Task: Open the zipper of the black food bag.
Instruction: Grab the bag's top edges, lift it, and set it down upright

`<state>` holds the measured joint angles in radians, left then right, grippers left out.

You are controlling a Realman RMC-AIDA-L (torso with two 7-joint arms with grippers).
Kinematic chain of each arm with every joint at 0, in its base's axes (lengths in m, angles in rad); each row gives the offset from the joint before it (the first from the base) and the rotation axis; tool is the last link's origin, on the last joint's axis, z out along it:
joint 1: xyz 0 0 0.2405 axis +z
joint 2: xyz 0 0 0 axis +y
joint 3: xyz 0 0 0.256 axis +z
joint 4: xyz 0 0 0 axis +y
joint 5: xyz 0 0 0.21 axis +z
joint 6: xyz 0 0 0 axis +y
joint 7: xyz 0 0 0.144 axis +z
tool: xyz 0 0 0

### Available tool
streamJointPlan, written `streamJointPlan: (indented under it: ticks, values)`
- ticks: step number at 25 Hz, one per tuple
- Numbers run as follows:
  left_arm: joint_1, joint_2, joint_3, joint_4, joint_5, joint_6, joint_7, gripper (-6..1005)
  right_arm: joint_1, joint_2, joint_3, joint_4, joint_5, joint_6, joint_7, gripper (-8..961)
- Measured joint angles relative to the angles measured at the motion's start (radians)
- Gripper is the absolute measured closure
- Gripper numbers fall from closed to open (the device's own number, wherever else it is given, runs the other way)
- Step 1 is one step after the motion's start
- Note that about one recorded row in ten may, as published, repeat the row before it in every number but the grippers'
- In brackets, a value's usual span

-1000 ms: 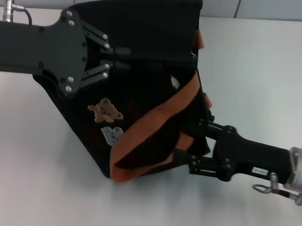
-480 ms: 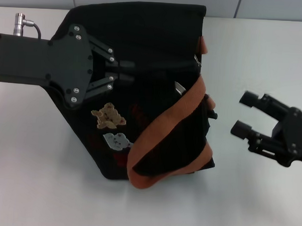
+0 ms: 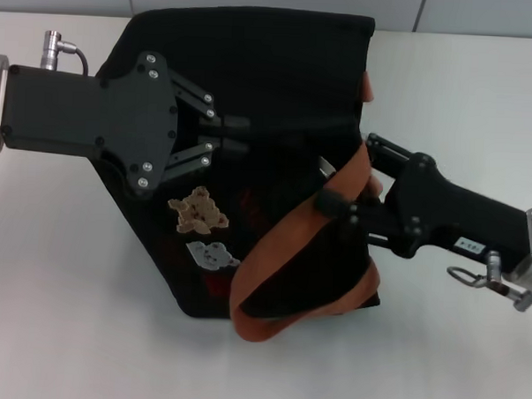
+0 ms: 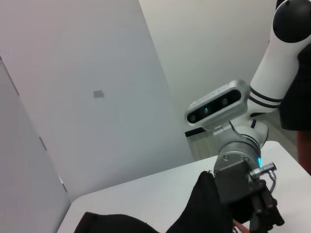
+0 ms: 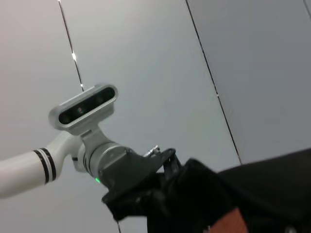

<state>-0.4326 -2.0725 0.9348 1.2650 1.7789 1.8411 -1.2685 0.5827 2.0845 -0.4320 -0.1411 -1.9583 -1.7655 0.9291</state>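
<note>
Two end effectors on black food bag [image 3: 279,103], left end effector [image 3: 238,138] pinching fabric, right end effector [image 3: 337,189] open, gripping nothing

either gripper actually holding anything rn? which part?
Left gripper is shut, pinching the black food bag by its top fabric. Right gripper is at the bag's zipper edge; it is open and holds nothing.

Black food bag [image 3: 279,94], on its side
</note>
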Motion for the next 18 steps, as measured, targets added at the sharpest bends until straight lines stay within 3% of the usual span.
streamJointPlan:
  ticks: [10,18]
  values:
    - [0.003,0.0,-0.001,0.001,-0.001,-0.008,0.0,900,-0.102,-0.006,0.041,-0.087,0.009,-0.13,0.021,128]
    - [0.007,0.0,0.001,0.0,-0.002,-0.008,0.0,900,-0.113,-0.007,0.101,-0.137,0.009,-0.112,-0.003,128]
